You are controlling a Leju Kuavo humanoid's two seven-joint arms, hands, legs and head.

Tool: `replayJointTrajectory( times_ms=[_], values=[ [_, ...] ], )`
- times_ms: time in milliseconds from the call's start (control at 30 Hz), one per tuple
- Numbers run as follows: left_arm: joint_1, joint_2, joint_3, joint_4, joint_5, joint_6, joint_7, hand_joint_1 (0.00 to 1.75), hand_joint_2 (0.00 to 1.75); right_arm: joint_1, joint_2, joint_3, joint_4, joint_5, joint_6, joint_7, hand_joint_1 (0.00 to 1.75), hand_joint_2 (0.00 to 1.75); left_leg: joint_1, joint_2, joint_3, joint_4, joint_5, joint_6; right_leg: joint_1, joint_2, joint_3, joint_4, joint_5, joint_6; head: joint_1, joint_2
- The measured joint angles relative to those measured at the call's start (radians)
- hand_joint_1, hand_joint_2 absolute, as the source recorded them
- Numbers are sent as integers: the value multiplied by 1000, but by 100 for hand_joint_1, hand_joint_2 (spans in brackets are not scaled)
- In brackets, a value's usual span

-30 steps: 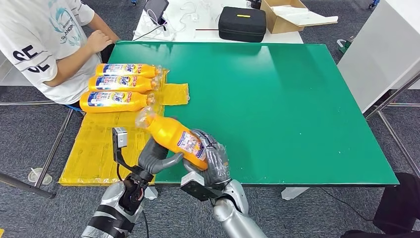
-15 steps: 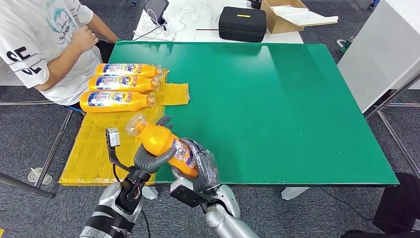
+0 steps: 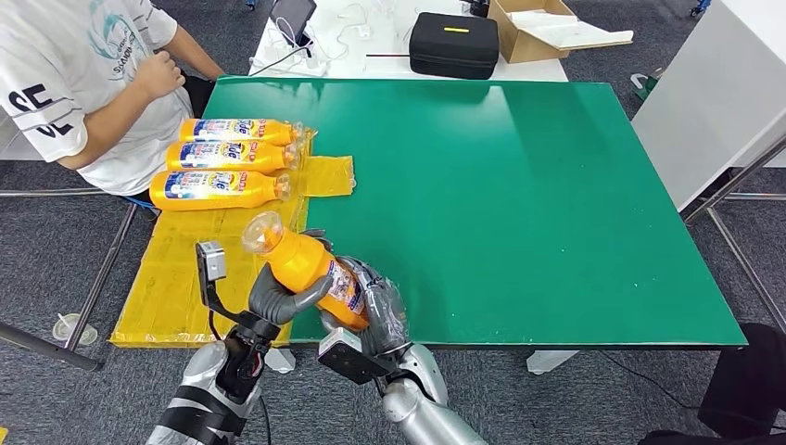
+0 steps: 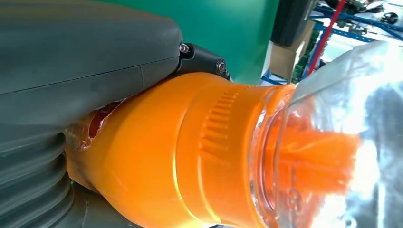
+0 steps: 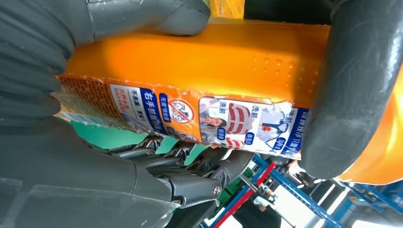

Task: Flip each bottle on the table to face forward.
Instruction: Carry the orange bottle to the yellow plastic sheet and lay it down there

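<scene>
While both robot hands hold it, I see the orange bottle (image 3: 310, 276) lifted over the surface's near left corner.

I have the left robot hand (image 3: 283, 295) wrapped around the bottle's upper body below the clear cap (image 3: 261, 231), and the right robot hand (image 3: 375, 315) clamped on its labelled lower end; the cap tilts up toward the far left. Three more bottles (image 3: 222, 159) lie side by side on the yellow sheet (image 3: 181, 269) along the green surface's (image 3: 519, 204) left edge, caps pointing right. A person (image 3: 83, 83) in a white shirt sits at the far left corner.
</scene>
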Motion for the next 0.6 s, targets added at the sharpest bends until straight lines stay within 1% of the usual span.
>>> replayJointTrajectory(
  times_ms=[33,67,100,133,200,300,400,467,600],
  values=[
    [0,1,-1,-5,-6,1,-2,175,175,-1,0,0,-2,0,-3,0,80,175,0,0,0,0,0,0,0,0,0,0,0,0,0,0],
    [0,1,-2,-9,-11,3,-4,175,175,-2,0,-1,-4,0,-6,1,44,175,0,0,0,0,0,0,0,0,0,0,0,0,0,0],
    [-1,1,-3,-13,-16,5,-5,175,175,-3,0,-1,-5,0,-11,3,7,131,0,0,0,0,0,0,0,0,0,0,0,0,0,0],
    [-2,2,-5,-17,-19,8,-5,175,175,-3,1,-2,-7,0,-16,6,0,87,0,0,0,0,0,0,0,0,0,0,0,0,0,0],
    [-3,2,-10,-22,-22,15,-4,175,175,-4,1,-4,-11,0,-26,13,0,0,0,0,0,0,0,0,0,0,0,0,0,0,0,0],
    [-3,1,-12,-29,-19,34,-2,175,175,-5,2,-10,-23,-2,-35,24,0,0,0,0,0,0,0,0,0,0,0,0,0,0,0,0],
    [-6,0,3,-38,-23,95,-3,175,175,-5,2,-16,-50,2,-44,40,0,0,0,0,0,0,0,0,0,0,0,0,0,0,0,0],
    [-10,0,25,-43,-51,163,-14,175,175,-3,2,-21,-78,6,-57,45,0,0,0,0,0,0,0,0,0,0,0,0,0,0,0,0],
    [-34,-3,82,-50,-157,333,-58,175,175,7,1,-26,-151,17,-81,53,0,0,0,0,0,0,0,0,0,0,0,0,0,0,0,0]
  ],
)
